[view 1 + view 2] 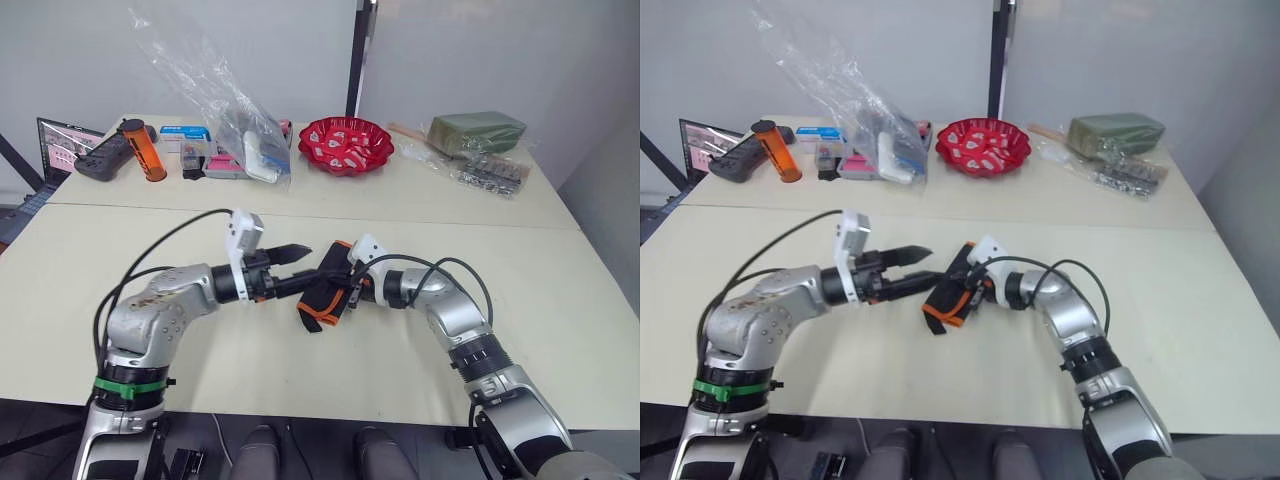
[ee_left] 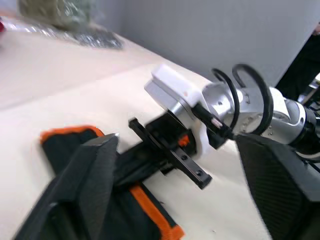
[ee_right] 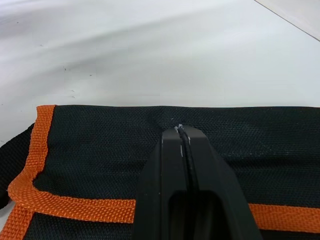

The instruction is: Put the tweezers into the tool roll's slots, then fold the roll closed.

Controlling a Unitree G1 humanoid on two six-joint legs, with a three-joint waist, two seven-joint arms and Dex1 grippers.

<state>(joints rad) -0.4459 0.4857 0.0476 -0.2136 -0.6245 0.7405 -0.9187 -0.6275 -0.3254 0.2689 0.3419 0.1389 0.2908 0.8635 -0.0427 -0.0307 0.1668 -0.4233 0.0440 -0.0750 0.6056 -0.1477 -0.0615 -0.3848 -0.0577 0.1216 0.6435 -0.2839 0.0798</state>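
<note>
The tool roll [image 1: 322, 292] is a black fabric bundle with orange edging, folded over and lying tilted at the middle of the table. My right gripper [image 3: 179, 131] comes at it from the right with its fingers pressed together on the black fabric near the orange trim. My left gripper [image 1: 308, 265] reaches in from the left and stands open, one finger [image 2: 95, 172] over the roll's left end. The tweezers and the slots are hidden inside the folded roll.
Along the table's far side stand a red bowl [image 1: 346, 143], a clear plastic bag [image 1: 235, 110] over small boxes, an orange bottle [image 1: 143, 150], a dark controller [image 1: 100, 158] and a green packet [image 1: 477, 132]. A laptop [image 1: 62, 145] sits at the far left.
</note>
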